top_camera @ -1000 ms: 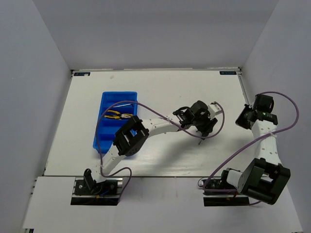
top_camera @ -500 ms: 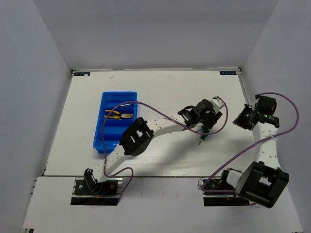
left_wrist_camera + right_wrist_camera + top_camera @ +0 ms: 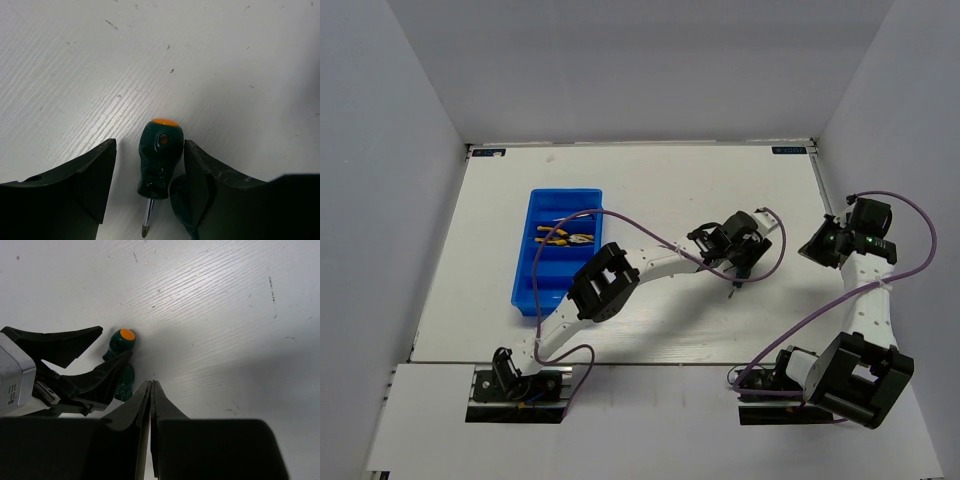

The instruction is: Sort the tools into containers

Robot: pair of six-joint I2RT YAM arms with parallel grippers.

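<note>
One green screwdriver [image 3: 159,160] lies on the table [image 3: 650,190] mid-frame between the left gripper's [image 3: 150,150] spread fingers, not yet pinched. Yellow pliers [image 3: 560,238] already sit in the blue bin [image 3: 532,282], left of centre. Right gripper [image 3: 151,386] has its fingers pressed together, empty.

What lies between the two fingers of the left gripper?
A small green-handled screwdriver with an orange cap lies between the fingers of the open left gripper; the left wrist view shows it.

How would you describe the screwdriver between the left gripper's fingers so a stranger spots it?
On the white table, right of the blue bin, find the open left gripper. Between its fingers lies a stubby green-handled screwdriver. Its orange end cap shows, unlike the second green handle beside it.
</note>
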